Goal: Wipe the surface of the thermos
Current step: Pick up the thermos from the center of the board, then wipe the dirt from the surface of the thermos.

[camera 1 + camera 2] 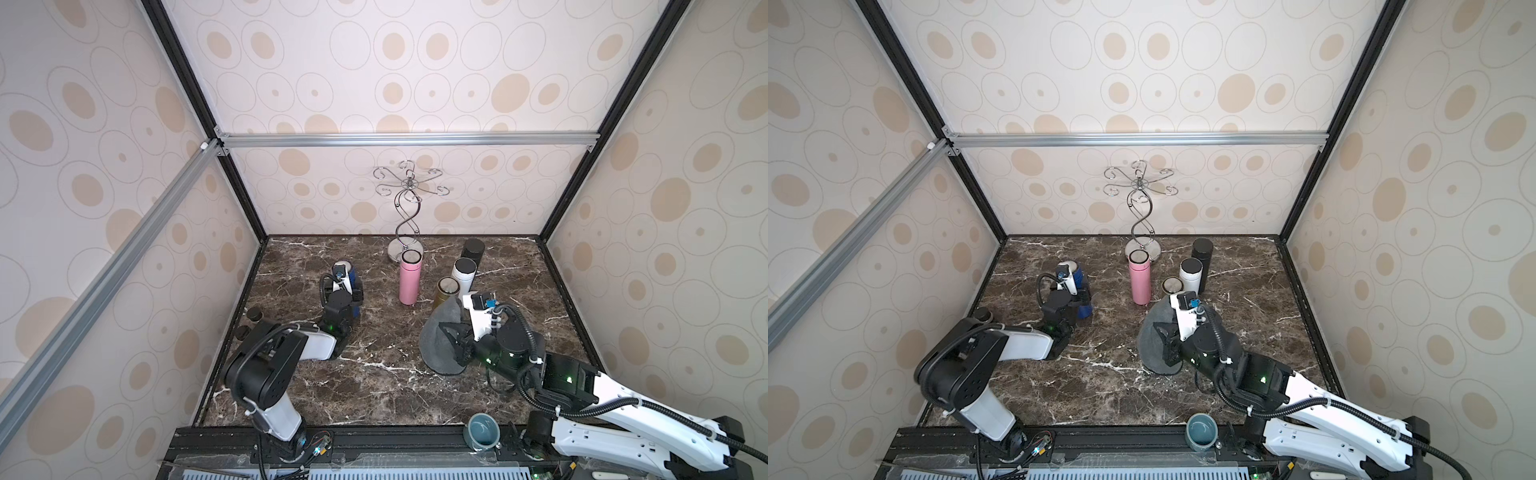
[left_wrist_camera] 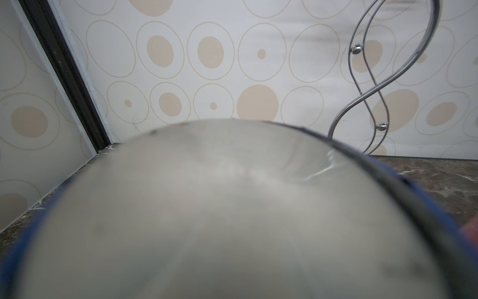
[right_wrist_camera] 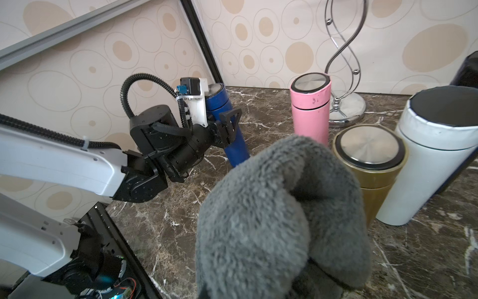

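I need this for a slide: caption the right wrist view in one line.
A grey cloth in front, left claw gripping the blue thermos; pink thermos, gold thermos and white thermos stand nearby.

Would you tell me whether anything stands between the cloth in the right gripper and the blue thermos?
Nothing visible does: only bare marble lies between the grey cloth and the blue thermos; the pink thermos stands aside.

Blue thermos (image 3: 219, 102) w/ silver lid, tilted, clamped mid-body in left gripper (image 3: 229, 122); grey fluffy cloth (image 3: 271, 207) bunched in right gripper (image 1: 446, 334).
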`<state>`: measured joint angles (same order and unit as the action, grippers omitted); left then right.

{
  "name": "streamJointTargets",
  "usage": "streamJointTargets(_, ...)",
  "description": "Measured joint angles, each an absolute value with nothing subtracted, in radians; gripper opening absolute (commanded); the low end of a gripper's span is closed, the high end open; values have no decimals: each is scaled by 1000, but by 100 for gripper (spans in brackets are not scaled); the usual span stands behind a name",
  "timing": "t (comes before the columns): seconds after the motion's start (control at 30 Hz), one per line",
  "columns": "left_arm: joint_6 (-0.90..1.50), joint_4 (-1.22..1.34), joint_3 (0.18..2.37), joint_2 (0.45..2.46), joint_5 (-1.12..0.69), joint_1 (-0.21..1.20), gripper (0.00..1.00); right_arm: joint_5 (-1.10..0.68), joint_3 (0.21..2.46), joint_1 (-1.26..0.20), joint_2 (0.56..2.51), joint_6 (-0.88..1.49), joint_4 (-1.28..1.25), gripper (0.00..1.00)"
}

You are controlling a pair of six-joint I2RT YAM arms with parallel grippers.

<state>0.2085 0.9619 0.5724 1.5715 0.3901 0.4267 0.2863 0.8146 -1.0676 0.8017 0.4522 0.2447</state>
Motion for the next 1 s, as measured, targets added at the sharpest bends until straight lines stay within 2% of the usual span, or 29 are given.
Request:
streamJointTargets(0.17,353,714,567,1196,301,425,0,174,825,-1073,879,463,183,0)
streamJointTargets(0.33,502,582,569,962,208,424,0,91,852,-1079,1009,462,92,0)
streamJointTargets(0.67,717,348,568,813,30,422,0,-7,1039,-1091,1310,445,-150,0)
streamJointTargets(1.0,804,297,543,801,-18,399,0,49,1115,-1109,1532,458,-315,0)
